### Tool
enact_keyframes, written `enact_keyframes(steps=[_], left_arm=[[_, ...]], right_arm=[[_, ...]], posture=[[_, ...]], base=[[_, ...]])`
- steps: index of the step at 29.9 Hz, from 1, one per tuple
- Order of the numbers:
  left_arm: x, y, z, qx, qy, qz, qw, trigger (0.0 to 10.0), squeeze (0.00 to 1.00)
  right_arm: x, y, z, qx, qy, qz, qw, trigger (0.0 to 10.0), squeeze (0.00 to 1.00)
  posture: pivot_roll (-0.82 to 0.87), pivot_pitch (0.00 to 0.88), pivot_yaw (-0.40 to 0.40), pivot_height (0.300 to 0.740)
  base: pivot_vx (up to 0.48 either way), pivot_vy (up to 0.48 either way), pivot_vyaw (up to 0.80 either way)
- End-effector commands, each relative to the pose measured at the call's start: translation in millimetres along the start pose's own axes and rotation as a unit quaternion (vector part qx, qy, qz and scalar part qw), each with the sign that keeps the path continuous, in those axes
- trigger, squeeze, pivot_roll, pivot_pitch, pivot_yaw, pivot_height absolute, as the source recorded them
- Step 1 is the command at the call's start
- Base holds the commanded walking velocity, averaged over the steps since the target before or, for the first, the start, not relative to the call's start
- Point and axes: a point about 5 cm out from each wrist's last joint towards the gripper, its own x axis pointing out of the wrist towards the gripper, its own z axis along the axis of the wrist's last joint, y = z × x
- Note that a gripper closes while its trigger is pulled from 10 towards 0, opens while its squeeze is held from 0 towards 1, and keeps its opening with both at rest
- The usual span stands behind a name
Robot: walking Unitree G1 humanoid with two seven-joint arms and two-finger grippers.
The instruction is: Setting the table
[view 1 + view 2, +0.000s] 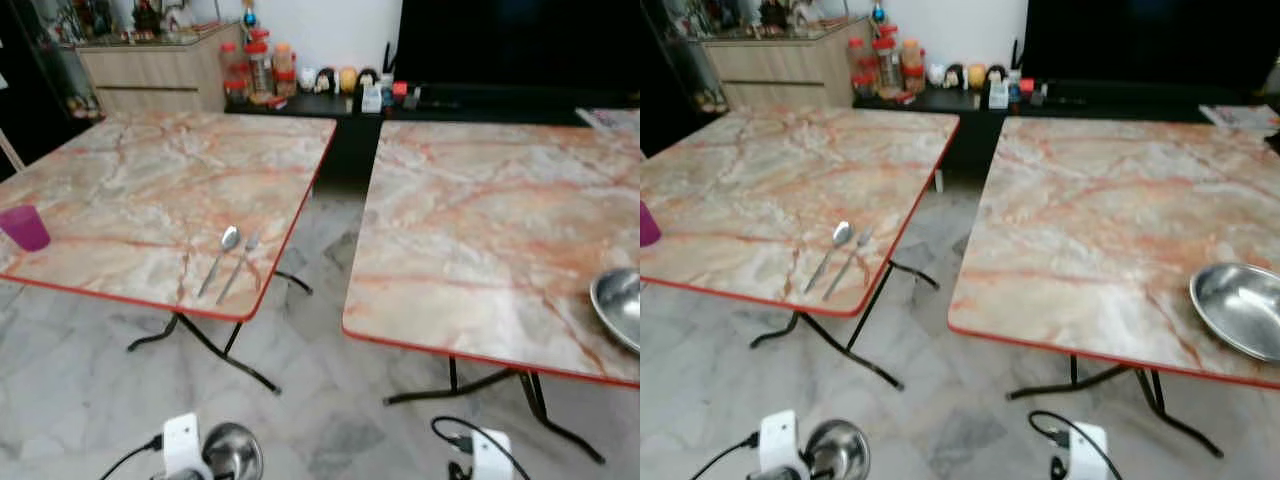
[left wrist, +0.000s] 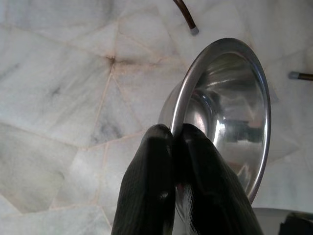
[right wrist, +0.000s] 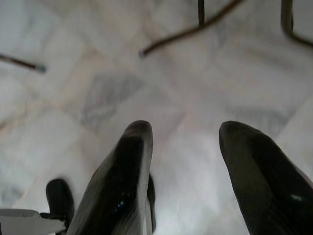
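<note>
Marble-patterned tabletops with red edges fill the head views: the left table (image 1: 150, 190) carries a spoon (image 1: 226, 246) and a fork (image 1: 240, 262) lying side by side near its right front corner, and a purple cup (image 1: 24, 227) at its left edge; the right table (image 1: 1110, 230) bears a shallow steel dish (image 1: 1240, 308) near its right front edge. Beyond them, a dark low unit (image 1: 330, 105) holds jars and small items. At the near edge of the scene, low over the pale marble floor (image 1: 320, 400), the left arm hangs with a small steel bowl (image 1: 232, 452) beside its white wrist unit, and the right arm's white wrist unit sits to the right. From the left wrist, the left gripper (image 2: 175, 142) has its two black fingers (image 2: 151, 186) pinched together on the bowl's rim, the bowl tipped on edge above the floor. From the right wrist, the right gripper (image 3: 185, 142) points down at the floor, its fingers (image 3: 124, 176) spread well apart and holding nothing.
</note>
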Motion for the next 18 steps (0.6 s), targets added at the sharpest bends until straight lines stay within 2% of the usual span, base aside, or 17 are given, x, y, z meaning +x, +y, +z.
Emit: enact_keyframes(steps=[1, 4, 18], left_arm=[[0.0, 5.1, 1.8, 0.009, -0.001, 0.003, 1.000, 10.0, 0.00], [-0.1, 6.0, 1.4, 0.010, 0.000, 0.004, 1.000, 10.0, 0.00], [-0.3, 8.7, 1.4, 0.025, -0.002, 0.006, 1.000, 10.0, 0.00]], right_arm=[[0.3, 8.3, -0.4, 0.008, -0.001, 0.009, 1.000, 10.0, 0.00], [0.4, 9.3, -0.1, 0.007, -0.001, 0.011, 1.000, 10.0, 0.00], [0.1, 8.6, -0.2, 0.010, -0.006, 0.010, 1.000, 10.0, 0.00]], posture=[[-0.02, 0.000, -0.025, 0.725], [-0.02, 0.000, -0.025, 0.725], [-0.02, 0.000, -0.015, 0.725]], base=[[0.000, 0.000, -0.55], [0.000, 0.000, -0.68], [0.000, -0.017, -0.04]])
